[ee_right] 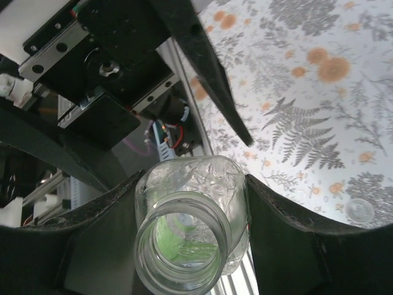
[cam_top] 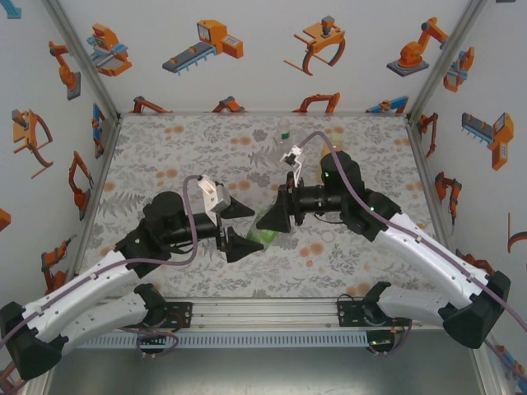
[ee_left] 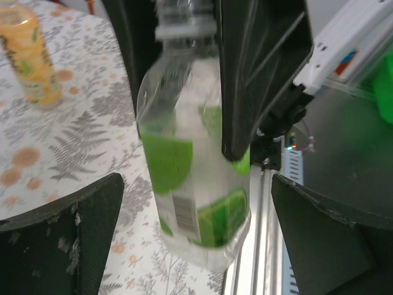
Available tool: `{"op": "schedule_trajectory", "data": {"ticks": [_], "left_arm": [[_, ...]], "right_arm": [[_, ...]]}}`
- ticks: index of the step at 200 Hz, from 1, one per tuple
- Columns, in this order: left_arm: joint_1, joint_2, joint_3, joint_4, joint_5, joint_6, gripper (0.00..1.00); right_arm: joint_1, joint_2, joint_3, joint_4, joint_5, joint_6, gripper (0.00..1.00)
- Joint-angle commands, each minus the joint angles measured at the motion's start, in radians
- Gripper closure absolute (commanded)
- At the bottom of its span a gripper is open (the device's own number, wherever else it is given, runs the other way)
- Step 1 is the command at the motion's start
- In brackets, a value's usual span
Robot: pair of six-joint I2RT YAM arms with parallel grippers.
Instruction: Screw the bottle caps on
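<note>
- The right gripper [ee_right: 191,243] clamps the clear, green-labelled bottle [ee_left: 175,160] just below its open mouth, well above the table.
- The left gripper [cam_top: 241,227] is spread wide, one finger on each side of that bottle, touching nothing.
- A pale cap [ee_right: 359,211] lies on the table.
- An amber bottle [ee_left: 31,55] stands well apart.

right gripper [ee_right: 191,200] clamps an uncapped clear bottle [ee_right: 212,181], cap [ee_right: 359,211] lying nearby.

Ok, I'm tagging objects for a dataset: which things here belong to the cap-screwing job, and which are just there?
Job: green-labelled bottle, uncapped, in right gripper; yellow bottle; loose cap; open left gripper.
Just there: floral table cover; robot wall pictures.
</note>
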Motion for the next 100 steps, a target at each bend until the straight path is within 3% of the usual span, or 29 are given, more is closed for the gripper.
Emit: {"op": "schedule_trajectory", "data": {"ticks": [1,38,100], "left_arm": [[0.002,0.032,0.041,0.096,0.149,-0.05,0.04],[0.003,0.047,0.026,0.135,0.183,-0.067,0.07],[0.005,0.074,0.037,0.135,0.226,-0.084,0.17]], "right_arm": [[0.03,0.005,0.064,0.033,-0.025,0.012,0.72],[0.042,-0.013,0.088,0.04,0.032,-0.006,0.71],[0.069,-0.019,0.081,0.1,0.027,0.01,0.71]]}}
